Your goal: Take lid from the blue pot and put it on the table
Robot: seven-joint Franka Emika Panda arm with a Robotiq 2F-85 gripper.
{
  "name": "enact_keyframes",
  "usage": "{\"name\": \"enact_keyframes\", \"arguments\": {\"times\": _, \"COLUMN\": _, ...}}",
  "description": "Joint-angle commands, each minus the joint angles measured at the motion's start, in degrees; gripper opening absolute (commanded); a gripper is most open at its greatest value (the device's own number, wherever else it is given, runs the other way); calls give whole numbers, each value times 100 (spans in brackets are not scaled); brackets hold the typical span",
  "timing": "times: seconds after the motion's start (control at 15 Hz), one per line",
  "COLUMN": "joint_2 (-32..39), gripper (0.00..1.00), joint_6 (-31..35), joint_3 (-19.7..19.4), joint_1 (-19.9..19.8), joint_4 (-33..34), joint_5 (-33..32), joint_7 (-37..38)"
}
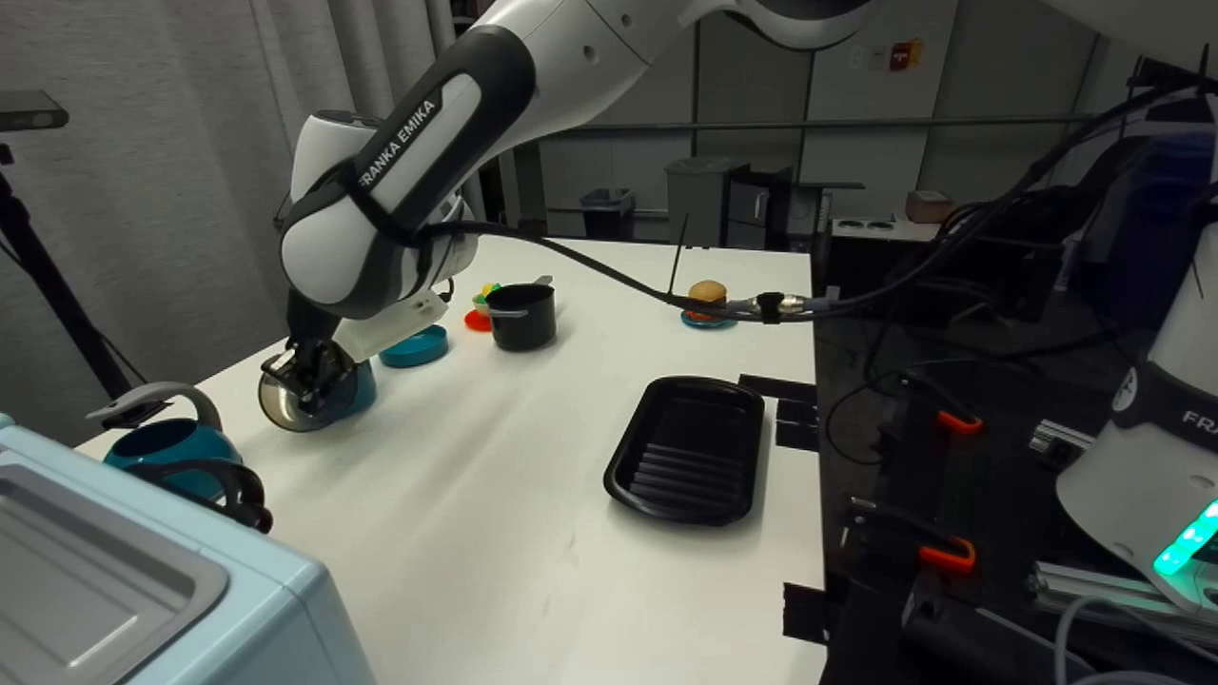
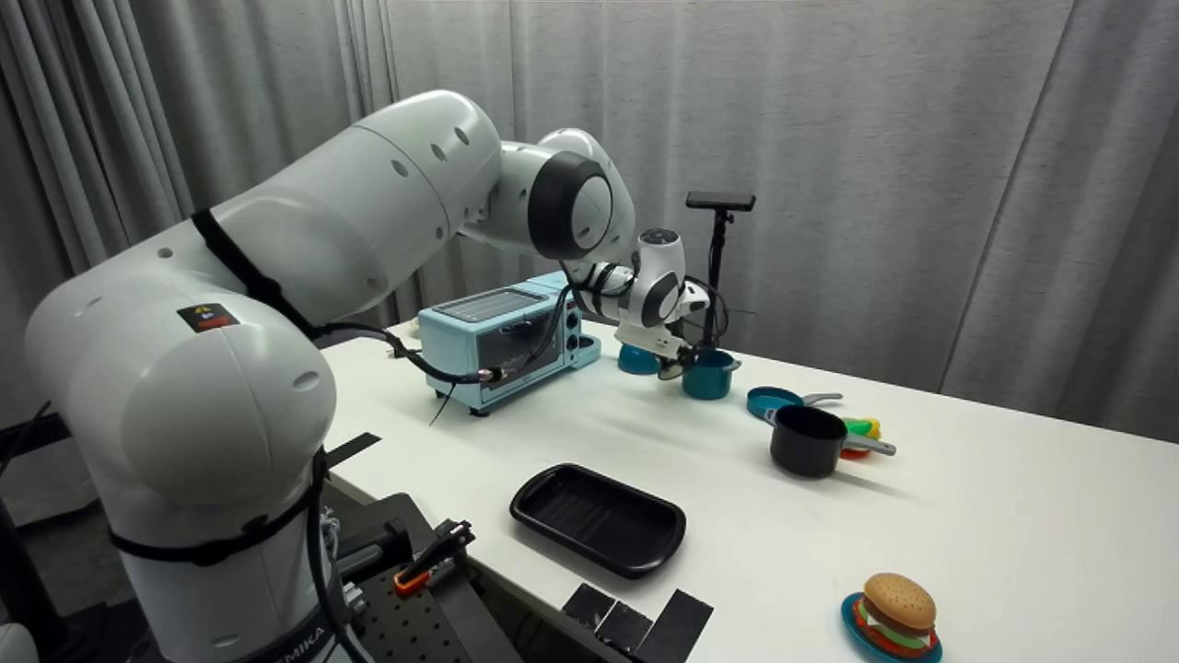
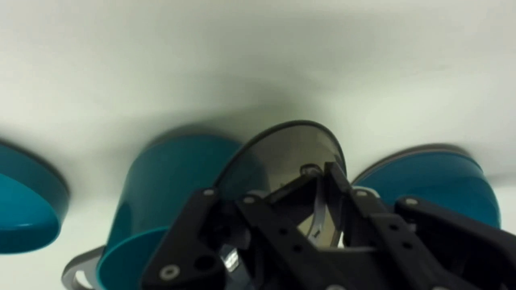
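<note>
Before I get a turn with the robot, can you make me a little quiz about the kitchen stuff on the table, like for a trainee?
1. True or false: the lid is off the blue pot.
2. What do the fingers hold? A: the black pot. B: the lid. C: the black tray.
3. Fill in: a ____ sits on the small blue plate.

Key: 1. True. 2. B. 3. Burger.

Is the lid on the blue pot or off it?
Off. In the wrist view, the lid is tilted in the gripper, beside the blue pot, whose top is uncovered.
</note>
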Motion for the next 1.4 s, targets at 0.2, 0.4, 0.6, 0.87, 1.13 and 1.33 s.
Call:
{"name": "enact_keyframes", "arguments": {"times": 0.2, "joint_2": -587, "gripper": 3, "joint_6": -268, "joint_3": 66, "joint_1": -1, "joint_4": -1370, "joint_5": 13, "joint_7": -17}}
{"name": "enact_keyframes", "arguments": {"times": 0.4, "joint_2": -804, "gripper": 3, "joint_6": -433, "joint_3": 86, "joint_1": 12, "joint_4": -1700, "joint_5": 62, "joint_7": 91}}
{"name": "enact_keyframes", "arguments": {"times": 0.6, "joint_2": -1033, "gripper": 3, "joint_6": -876, "joint_3": 11, "joint_1": 63, "joint_4": -1928, "joint_5": 146, "joint_7": 405}}
{"name": "enact_keyframes", "arguments": {"times": 0.87, "joint_2": -1587, "gripper": 39, "joint_6": -2050, "joint_3": 13, "joint_1": -475, "joint_4": -1865, "joint_5": 281, "joint_7": 146}}
{"name": "enact_keyframes", "arguments": {"times": 1.13, "joint_2": -1763, "gripper": 69, "joint_6": -2770, "joint_3": -51, "joint_1": -780, "joint_4": -1636, "joint_5": 308, "joint_7": 152}}
{"name": "enact_keyframes", "arguments": {"times": 1.33, "joint_2": -1820, "gripper": 90, "joint_6": -2768, "joint_3": -69, "joint_1": -816, "joint_4": -1651, "joint_5": 301, "joint_7": 240}}
